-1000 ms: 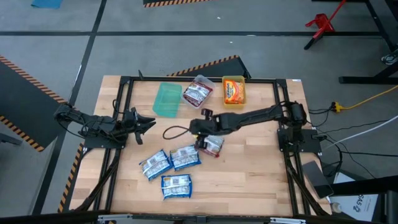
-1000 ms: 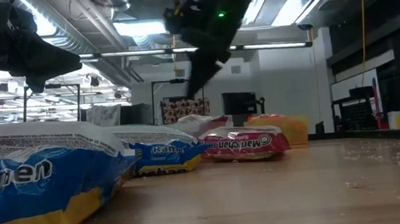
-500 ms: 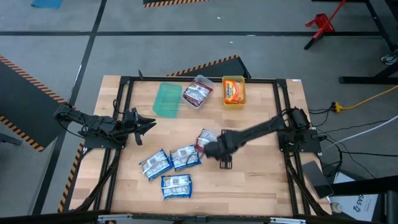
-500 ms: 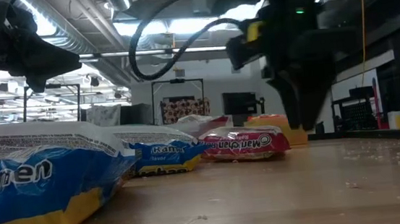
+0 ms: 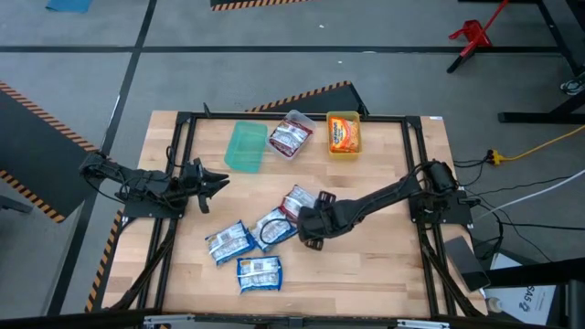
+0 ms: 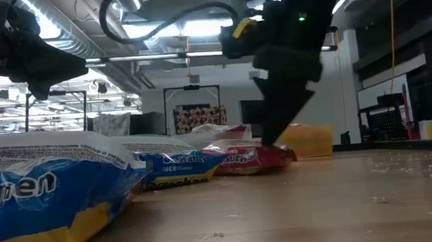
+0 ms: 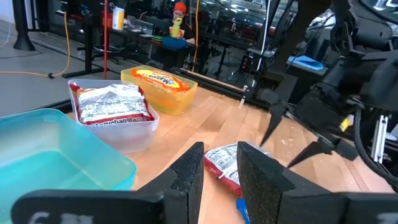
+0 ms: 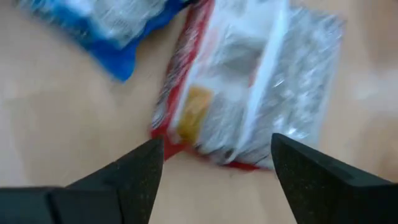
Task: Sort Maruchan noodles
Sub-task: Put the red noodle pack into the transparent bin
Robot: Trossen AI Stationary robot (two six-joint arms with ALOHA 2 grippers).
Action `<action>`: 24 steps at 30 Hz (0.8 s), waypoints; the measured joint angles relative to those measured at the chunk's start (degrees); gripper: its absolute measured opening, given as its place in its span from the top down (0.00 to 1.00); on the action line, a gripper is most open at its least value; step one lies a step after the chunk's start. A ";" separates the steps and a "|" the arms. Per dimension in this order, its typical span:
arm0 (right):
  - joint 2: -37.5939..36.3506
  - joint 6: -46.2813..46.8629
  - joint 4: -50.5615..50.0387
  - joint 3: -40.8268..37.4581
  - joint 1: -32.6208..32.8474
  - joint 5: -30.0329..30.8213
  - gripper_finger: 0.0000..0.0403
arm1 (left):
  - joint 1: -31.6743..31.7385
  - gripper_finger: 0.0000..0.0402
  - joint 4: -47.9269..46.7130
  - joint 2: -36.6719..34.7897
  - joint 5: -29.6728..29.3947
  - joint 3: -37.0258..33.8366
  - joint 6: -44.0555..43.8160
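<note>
The nearest blue packet (image 6: 42, 195) in the low view reads "amen".

Wooden tabletop (image 5: 375, 265); green bin (image 5: 245, 146), clear bin (image 5: 294, 120), yellow bin (image 5: 344, 117) in a row along far edge. Red stand (image 5: 473, 35) on floor beyond.

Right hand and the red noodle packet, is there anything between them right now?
Nothing. In the right wrist view the right hand is open just over the red packet, a blue packet beside it.
</note>
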 joint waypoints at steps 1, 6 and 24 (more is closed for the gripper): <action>0.00 0.28 -0.08 0.00 -0.41 1.10 0.30 | 0.00 0.78 0.00 0.00 -0.01 0.01 -0.07; 0.02 2.18 -4.74 0.00 -3.90 5.08 0.30 | -0.01 0.78 0.00 0.00 0.00 0.01 -1.38; -7.37 -3.18 -9.24 -0.21 -4.44 -3.41 0.30 | 0.01 0.78 0.02 0.00 0.00 0.01 -1.84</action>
